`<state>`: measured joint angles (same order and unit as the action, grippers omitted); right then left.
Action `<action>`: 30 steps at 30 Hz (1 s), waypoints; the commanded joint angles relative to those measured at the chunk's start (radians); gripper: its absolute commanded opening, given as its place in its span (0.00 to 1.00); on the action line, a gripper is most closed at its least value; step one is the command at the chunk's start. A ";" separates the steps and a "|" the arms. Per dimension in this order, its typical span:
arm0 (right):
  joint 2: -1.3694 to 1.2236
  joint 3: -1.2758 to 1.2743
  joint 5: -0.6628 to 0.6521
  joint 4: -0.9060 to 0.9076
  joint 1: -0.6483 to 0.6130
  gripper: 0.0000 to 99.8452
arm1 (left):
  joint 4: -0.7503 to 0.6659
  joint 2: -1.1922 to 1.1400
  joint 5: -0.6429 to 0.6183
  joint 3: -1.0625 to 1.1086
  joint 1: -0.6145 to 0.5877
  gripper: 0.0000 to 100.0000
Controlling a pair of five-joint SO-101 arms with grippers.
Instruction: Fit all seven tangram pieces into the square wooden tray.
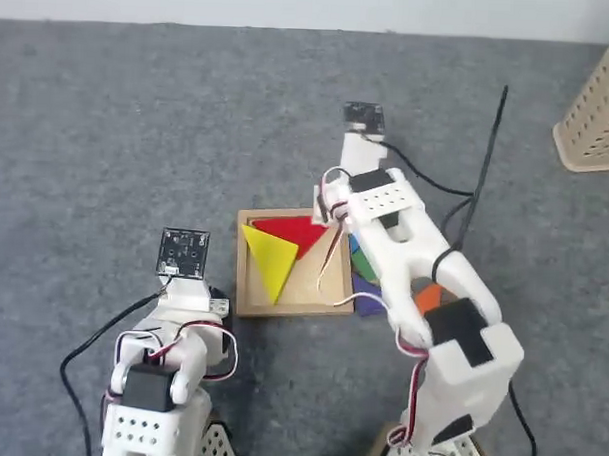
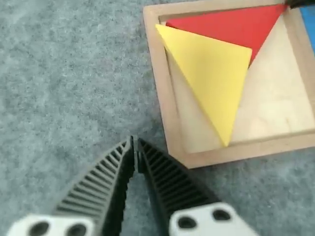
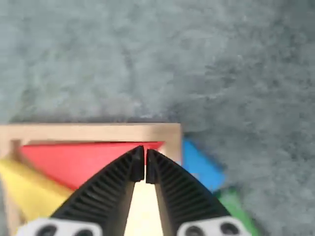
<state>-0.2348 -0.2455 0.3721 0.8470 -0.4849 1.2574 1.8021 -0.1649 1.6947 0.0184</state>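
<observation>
The square wooden tray point(image 1: 244, 286) lies mid-table on the grey carpet. A yellow triangle point(image 1: 270, 259) and a red triangle point(image 1: 292, 231) lie inside it, the yellow one overlapping the red one's edge. My right gripper point(image 3: 141, 150) is shut with nothing between its fingers, its tips just over the red triangle's point(image 3: 74, 157) pointed corner by the tray's far right corner point(image 3: 170, 132). My left gripper point(image 2: 134, 142) is shut over bare carpet beside the tray's near left corner point(image 2: 170, 142). Blue point(image 3: 199, 164), green point(image 3: 236, 211), purple point(image 1: 367, 302) and orange point(image 1: 427, 295) pieces lie just right of the tray, partly under the right arm.
A beige perforated basket point(image 1: 599, 108) stands at the far right edge. A black cable point(image 1: 482, 164) runs back from the right arm. Open carpet spreads left of and behind the tray.
</observation>
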 commanded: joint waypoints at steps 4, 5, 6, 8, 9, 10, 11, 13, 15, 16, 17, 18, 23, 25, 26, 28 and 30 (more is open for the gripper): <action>0.082 -0.049 -0.078 -0.062 -0.125 0.02 | 0.005 0.015 0.005 -0.008 -0.002 0.01; 0.082 -0.058 -0.083 -0.065 -0.134 0.01 | 0.005 0.015 0.005 -0.008 -0.002 0.01; 0.081 -0.061 -0.084 -0.065 -0.142 0.01 | 0.005 0.015 0.005 -0.008 -0.002 0.01; 0.081 -0.068 -0.086 -0.061 -0.148 0.01 | 0.005 0.015 0.005 -0.008 -0.002 0.01; 0.081 -0.068 -0.086 -0.056 -0.150 0.01 | 0.005 0.015 0.005 -0.008 -0.002 0.01; 0.081 -0.068 -0.086 -0.056 -0.150 0.01 | 0.005 0.015 0.005 -0.008 -0.002 0.01; 0.081 -0.069 -0.086 -0.054 -0.150 0.01 | 0.005 0.015 0.005 -0.008 -0.002 0.01; 0.081 -0.083 -0.086 -0.056 -0.157 0.01 | 0.005 0.015 0.005 -0.008 -0.002 0.01; 0.084 -0.089 -0.087 -0.056 -0.176 0.01 | 0.005 0.015 0.005 -0.008 -0.002 0.01; 0.087 -0.089 -0.087 -0.056 -0.186 0.01 | 0.005 0.015 0.005 -0.008 -0.002 0.01; 0.087 -0.089 -0.087 -0.054 -0.196 0.01 | 0.005 0.015 0.005 -0.008 -0.002 0.01; 0.088 -0.089 -0.087 -0.054 -0.203 0.01 | 0.005 0.015 0.005 -0.008 -0.002 0.01; 0.088 -0.089 -0.087 -0.044 -0.206 0.01 | 0.005 0.015 0.005 -0.008 -0.002 0.01; 0.090 -0.087 -0.087 -0.039 -0.205 0.01 | 0.005 0.015 0.005 -0.008 -0.002 0.01; 0.087 -0.086 -0.089 -0.042 -0.203 0.01 | 0.005 0.015 0.005 -0.008 -0.002 0.01; 0.079 -0.083 -0.117 -0.048 -0.194 0.01 | 0.005 0.015 0.005 -0.008 -0.002 0.01; 0.077 -0.089 -0.158 -0.076 -0.170 0.01 | 0.005 0.015 0.005 -0.008 -0.002 0.01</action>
<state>-0.2194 -0.3391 0.2693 0.7979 -0.6782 1.2574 1.8021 -0.1649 1.6947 0.0199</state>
